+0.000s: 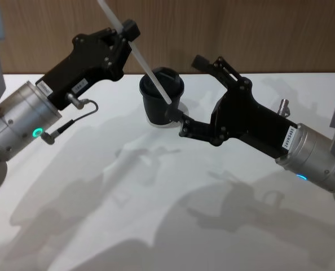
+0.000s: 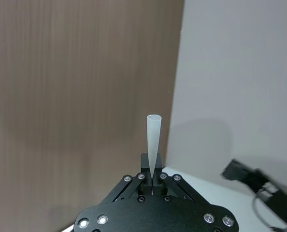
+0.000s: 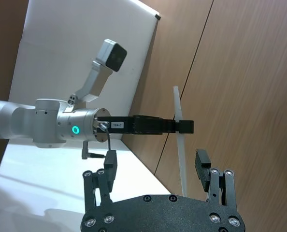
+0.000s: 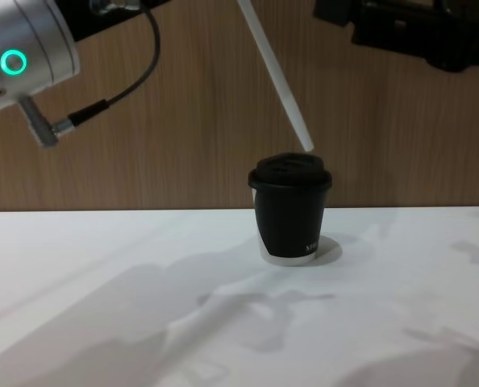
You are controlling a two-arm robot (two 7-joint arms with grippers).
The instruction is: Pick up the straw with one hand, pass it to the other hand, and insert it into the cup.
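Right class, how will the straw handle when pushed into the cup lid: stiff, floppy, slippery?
The straw runs straight though the left pincer grips one spot, so probably stiff and light. Thin and smooth, it may swivel there. Slanted, it could nudge the cup sideways.

Straw (image 1: 150, 73) slanted over cup (image 1: 156, 110), left gripper (image 1: 125, 31) left, right gripper (image 1: 185, 89) right

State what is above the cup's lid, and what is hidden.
The straw hangs tilted above the lid, its lower end just over the lid's right side, held by the left gripper. The lid covers the inside of the cup, so its contents cannot be seen.
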